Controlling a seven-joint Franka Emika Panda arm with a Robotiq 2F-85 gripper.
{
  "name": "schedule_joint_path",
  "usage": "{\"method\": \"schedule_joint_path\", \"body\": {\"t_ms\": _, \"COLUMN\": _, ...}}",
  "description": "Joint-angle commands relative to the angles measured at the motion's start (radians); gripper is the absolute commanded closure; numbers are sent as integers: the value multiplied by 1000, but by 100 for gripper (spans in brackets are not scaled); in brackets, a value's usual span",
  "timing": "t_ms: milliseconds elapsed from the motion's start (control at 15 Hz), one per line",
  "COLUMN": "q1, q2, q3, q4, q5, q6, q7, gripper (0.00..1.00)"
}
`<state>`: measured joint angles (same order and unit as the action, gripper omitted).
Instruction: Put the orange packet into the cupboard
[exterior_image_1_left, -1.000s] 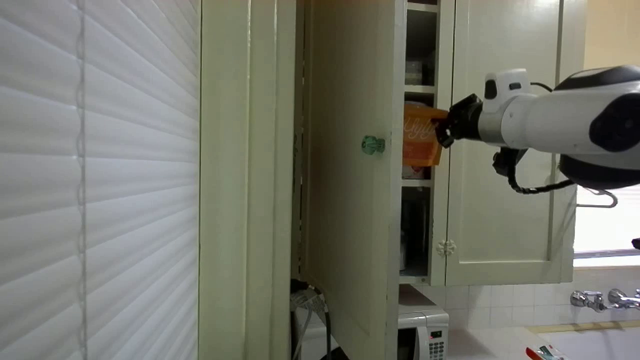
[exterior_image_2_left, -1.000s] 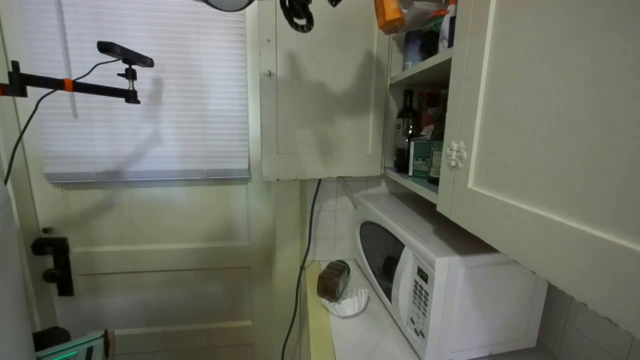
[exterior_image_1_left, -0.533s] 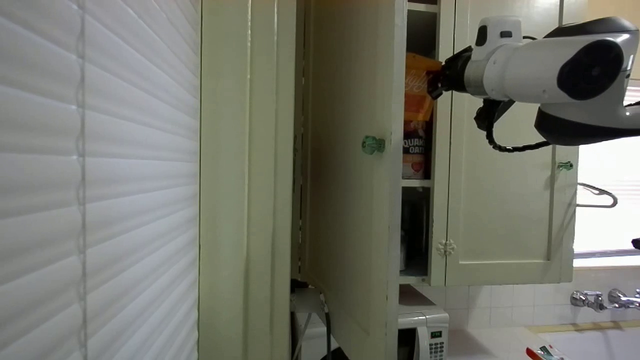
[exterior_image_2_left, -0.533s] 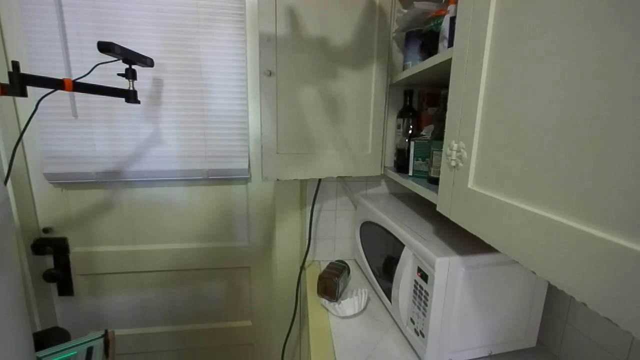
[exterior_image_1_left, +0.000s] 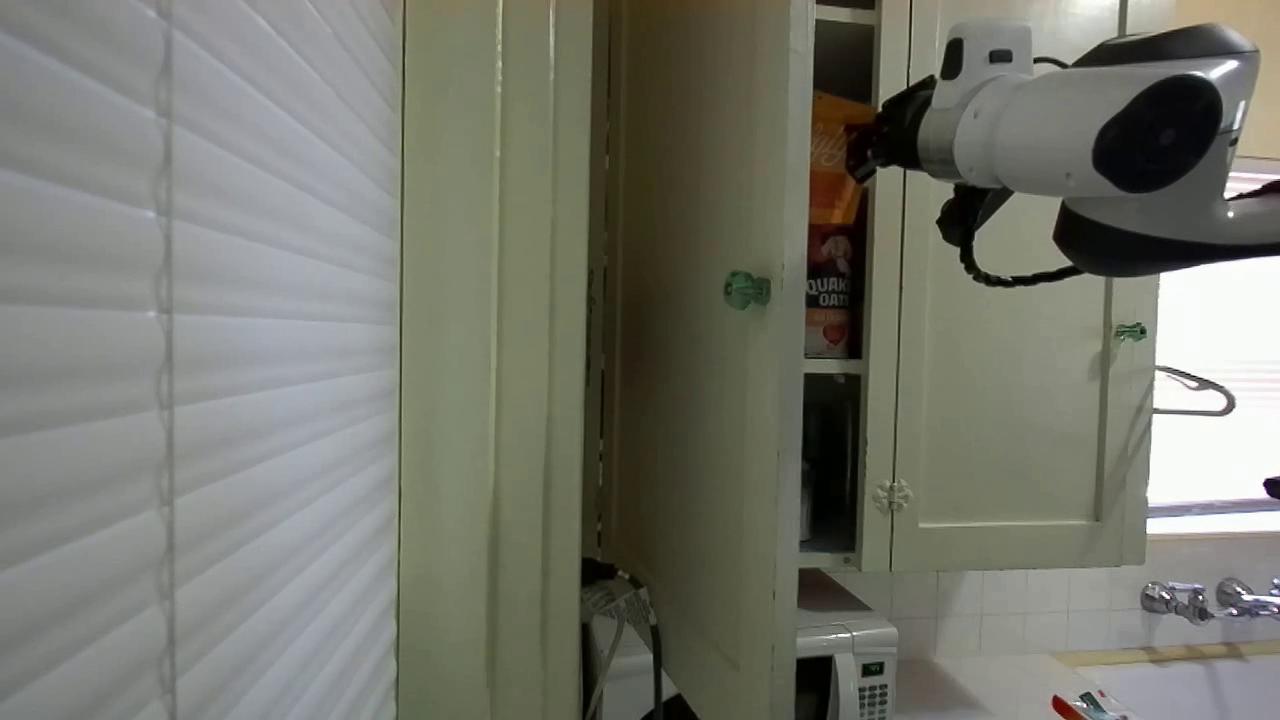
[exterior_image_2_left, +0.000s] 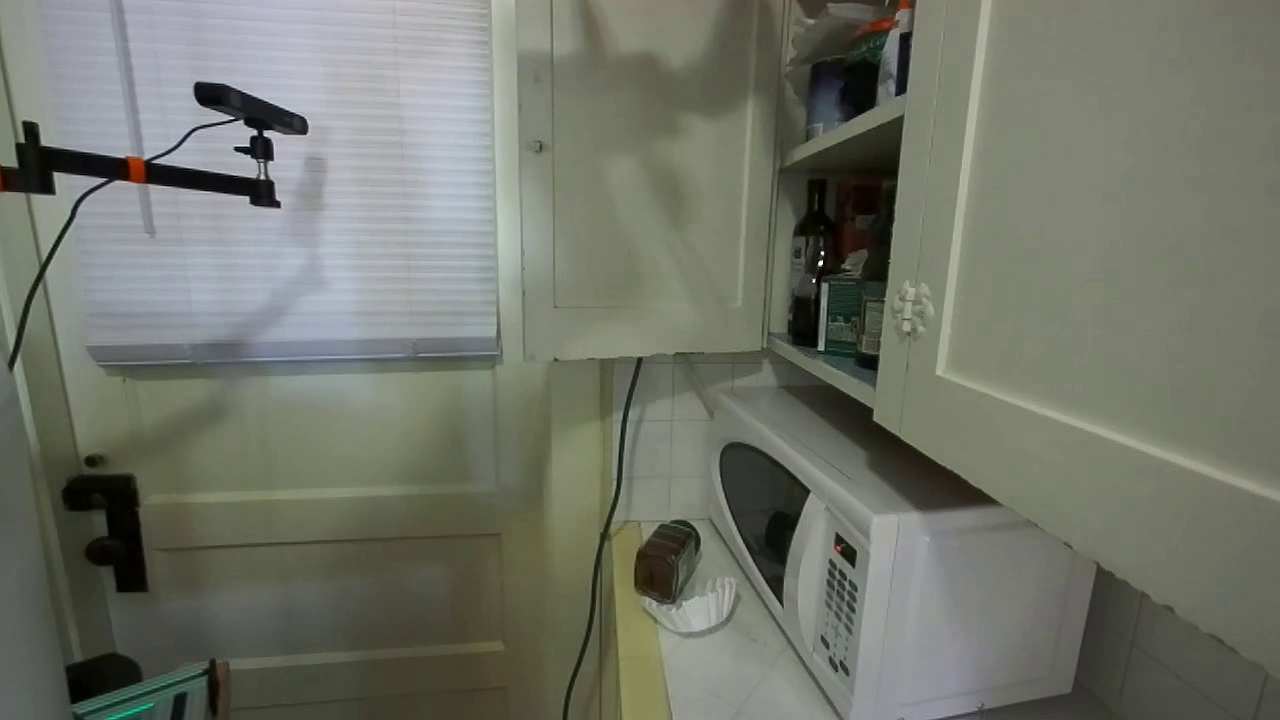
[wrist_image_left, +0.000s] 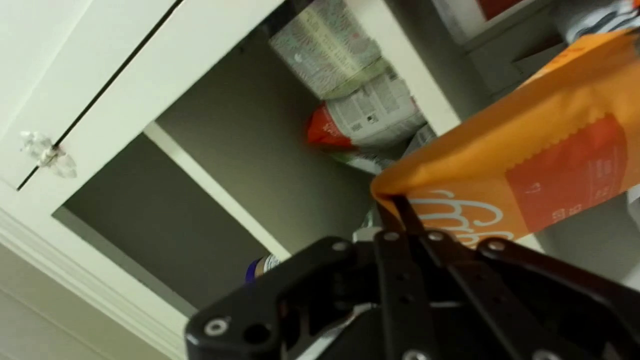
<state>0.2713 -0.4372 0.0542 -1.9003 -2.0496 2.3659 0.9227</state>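
Packet (wrist_image_left: 530, 155), orange, flat, plastic-looking, stretches out beyond the black 2-fingered gripper (wrist_image_left: 404, 212), its near edge pinched in the jaws; the cream-white panelled cupboard (exterior_image_1_left: 1010, 400) stands ahead of them. Probably light, floppy, slick: an edge hold should suit.

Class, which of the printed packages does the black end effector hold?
The orange packet with white script lettering, its edge pinched by the black end effector; others, like the patterned grey box, sit unheld.
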Motion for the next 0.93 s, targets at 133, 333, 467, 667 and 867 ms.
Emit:
{"method": "schedule_joint_path", "body": {"t_ms": 133, "q1": -46, "q2": 138, "q3": -8, "q4": 266, "q5": -146, "q6": 45, "q7": 18, "gripper": 100}}
{"method": "schedule_joint_path", "body": {"t_ms": 333, "q1": -79, "q2": 216, "q3": -7, "q4": 390, "q5": -148, "q6": 16, "q7": 7, "gripper": 100}}
{"method": "schedule_joint_path", "body": {"t_ms": 467, "q1": -102, "q2": 274, "q3": 0, "q4": 474, "q5": -143, "q6": 0, "q7": -3, "gripper": 100}}
{"method": "schedule_joint_path", "body": {"t_ms": 667, "q1": -123, "q2": 368, "q3": 6, "q4": 592, "q5": -129, "q6": 1, "q7": -6, "gripper": 100}}
{"method": "schedule_joint_path", "body": {"t_ms": 867, "q1": -135, "q2": 454, "q3": 11, "q4": 685, "q5": -96, "q6": 8, "q7": -25, "gripper": 100}}
